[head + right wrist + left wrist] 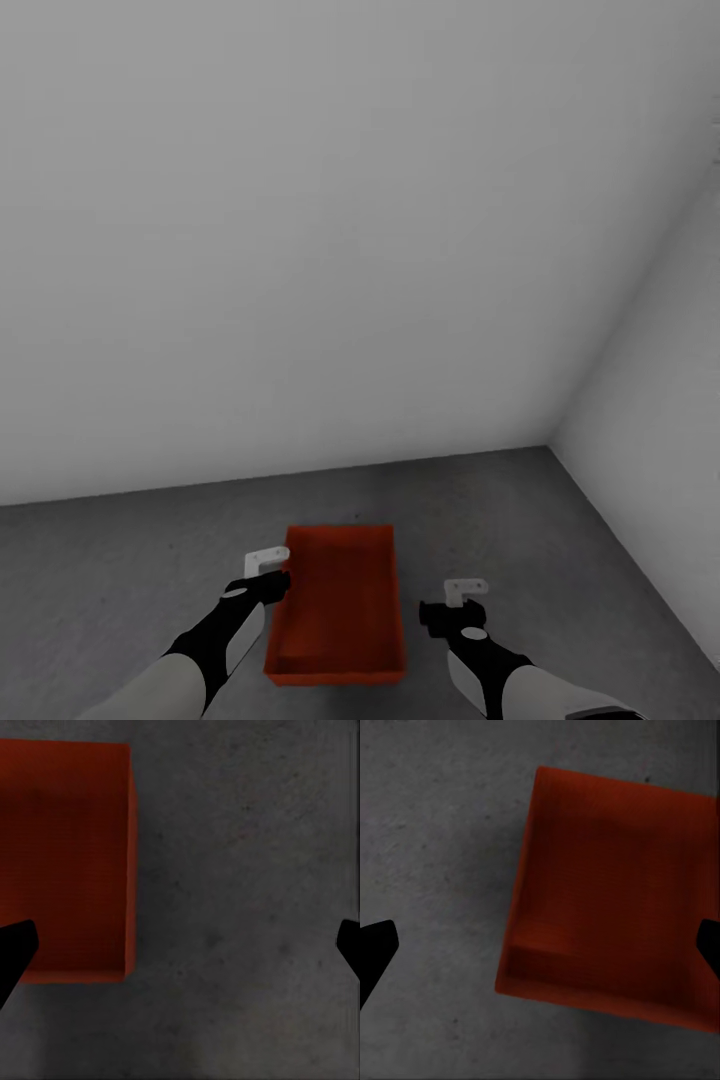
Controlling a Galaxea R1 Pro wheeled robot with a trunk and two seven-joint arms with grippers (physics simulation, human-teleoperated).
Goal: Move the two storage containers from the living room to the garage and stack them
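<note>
Fingers on both arms are spread wide and hold nothing. In the left wrist view I see the dark tips of the left gripper (540, 952) at the far left and far right edges of the frame, one over bare concrete, the other over the orange-red storage container (611, 896). In the right wrist view the right gripper (180, 952) shows the same wide spacing, with the container (64, 862) in the upper left of that frame and open floor (247, 907) between the tips.

In the head view I see one storage container (340, 610) sitting in the lower centre of the frame on the dark grey mottled floor (560, 530). It is topless, and its long axis runs away from me. Whether a second bin is nested inside it, I cannot tell.

The left gripper (268, 575) is just beside the container's left wall, near its far corner; I cannot tell whether it touches. The right gripper (452, 605) is to the right of the container, apart from it.

Plain pale grey walls (300, 250) fill the upper part of the head view and meet in a corner (550, 445) at the right of centre.
</note>
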